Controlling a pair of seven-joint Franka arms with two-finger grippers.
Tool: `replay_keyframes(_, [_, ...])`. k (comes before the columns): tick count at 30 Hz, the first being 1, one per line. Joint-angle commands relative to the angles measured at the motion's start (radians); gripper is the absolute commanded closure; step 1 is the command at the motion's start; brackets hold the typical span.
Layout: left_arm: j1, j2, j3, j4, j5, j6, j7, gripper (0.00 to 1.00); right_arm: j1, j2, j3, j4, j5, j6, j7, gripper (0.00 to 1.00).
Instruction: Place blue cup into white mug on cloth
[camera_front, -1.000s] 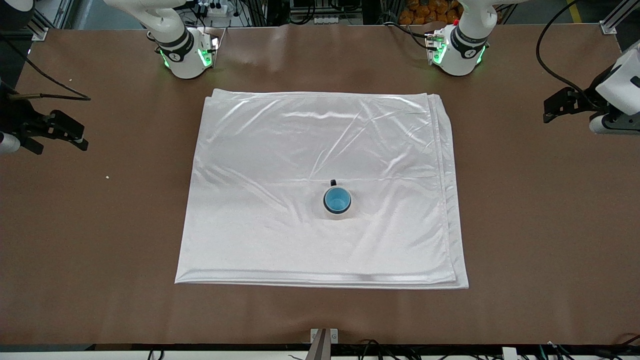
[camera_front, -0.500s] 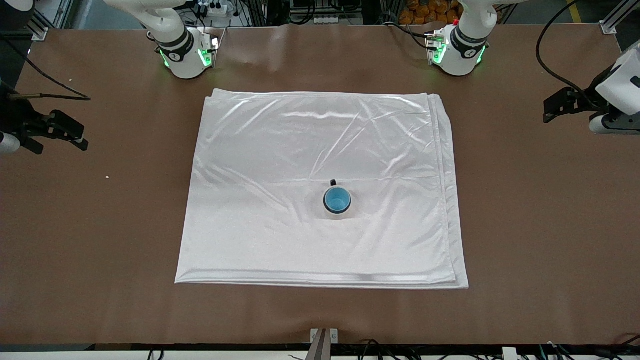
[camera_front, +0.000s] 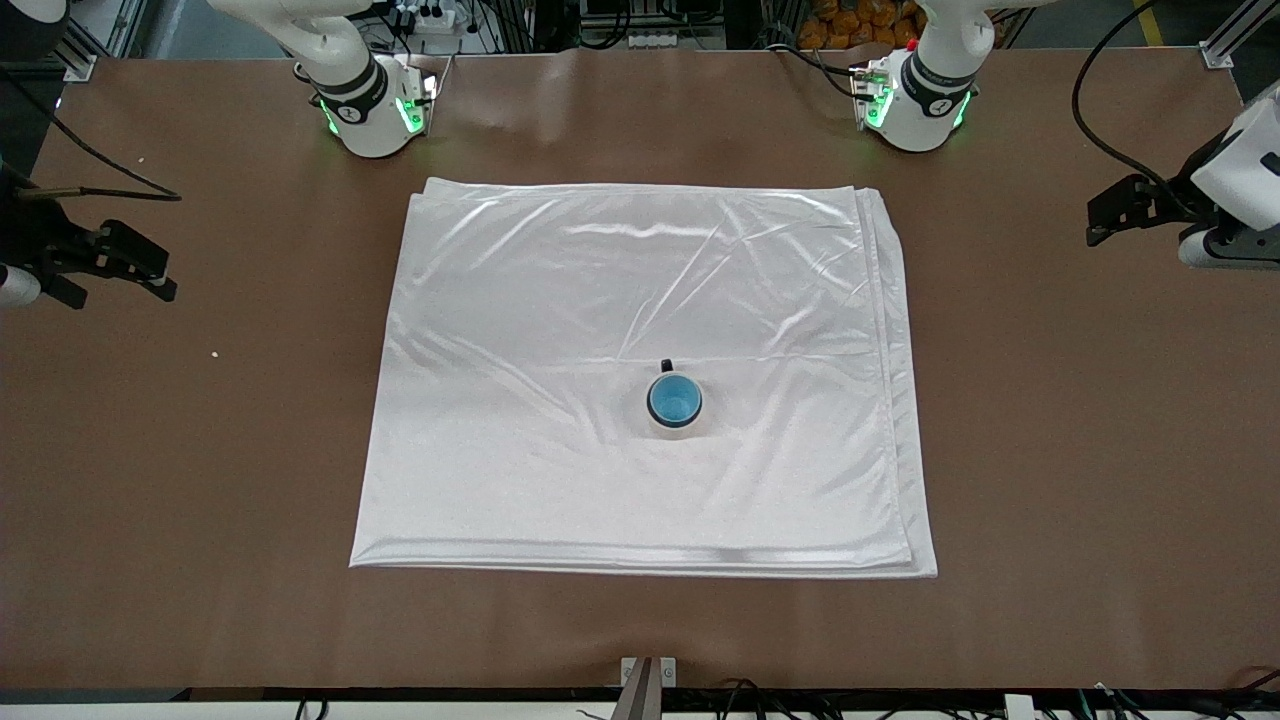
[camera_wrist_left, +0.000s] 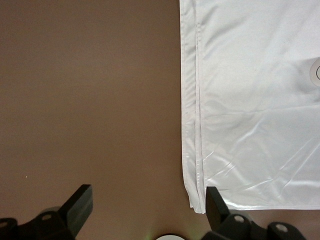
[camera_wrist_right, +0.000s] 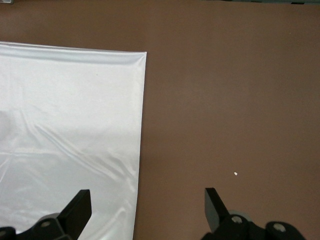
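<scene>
The blue cup (camera_front: 674, 398) sits upright inside the white mug (camera_front: 675, 431), whose dark handle (camera_front: 666, 366) points toward the robots' bases. The mug stands on the shiny white cloth (camera_front: 600, 270), in the half nearer the front camera. My left gripper (camera_front: 1100, 222) hangs open over bare table past the cloth's edge at the left arm's end. Its wrist view shows the cloth's layered edge (camera_wrist_left: 195, 125) and a sliver of the mug (camera_wrist_left: 317, 73). My right gripper (camera_front: 160, 277) hangs open at the right arm's end, over the cloth's edge (camera_wrist_right: 137, 150). Both grippers are far from the mug and hold nothing.
The two arm bases (camera_front: 375, 110) (camera_front: 915, 100) stand at the table's back edge. A tiny white crumb (camera_front: 214, 353) lies on the brown table near the right gripper. A small metal bracket (camera_front: 648, 672) sits at the front edge.
</scene>
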Motion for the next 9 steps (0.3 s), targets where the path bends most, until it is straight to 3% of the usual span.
replay_keyframes(1, [0.001, -0.006, 0.003, -0.007, -0.023, 0.007, -0.013, 0.0, -0.012, -0.008, 0.005, -0.001, 0.02, -0.009, -0.013, 0.0])
replay_keyframes(9, [0.001, -0.006, 0.003, -0.009, -0.017, 0.007, -0.01, 0.0, -0.012, -0.008, 0.005, -0.001, 0.02, -0.007, -0.015, 0.0])
